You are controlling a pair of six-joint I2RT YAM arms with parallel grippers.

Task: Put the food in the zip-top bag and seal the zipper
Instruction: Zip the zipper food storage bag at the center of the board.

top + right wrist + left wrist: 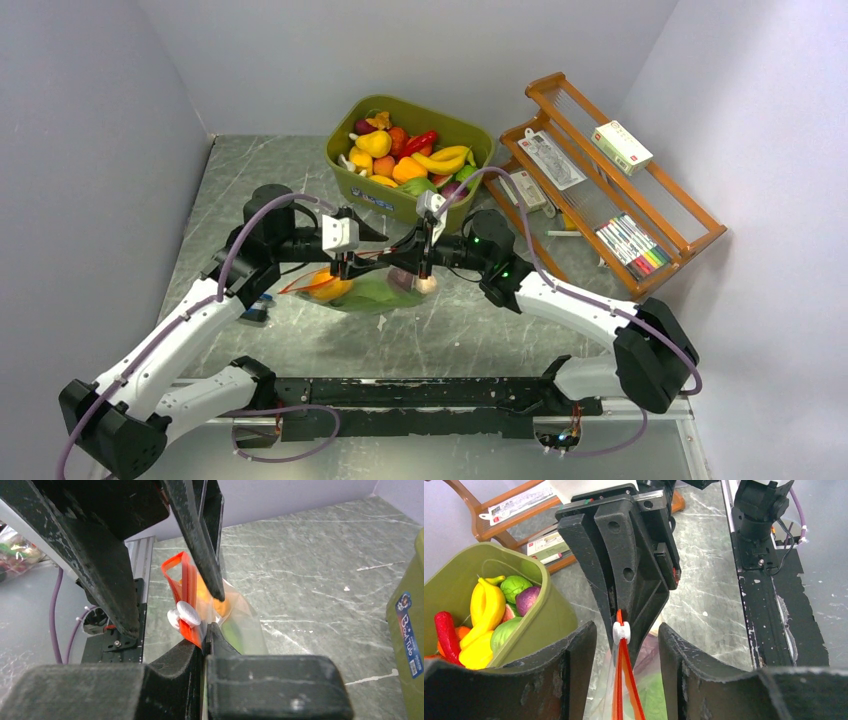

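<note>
Grey marbled counter (480,330) between pale walls; at its centre, between the two arms, we find the zip-top bag (372,300); food (388,294) is already inside, green and orange shapes showing through the clear plastic, while more toys fill the olive tub (345,165) behind; sealing, we judge, is what remains, for the red-orange zipper (624,692) parts into two strips below its white slider (621,631); the right end effector (205,636) pinches the zipper at one end; the left end effector (626,629) stands open, fingers astride the slider.
</note>
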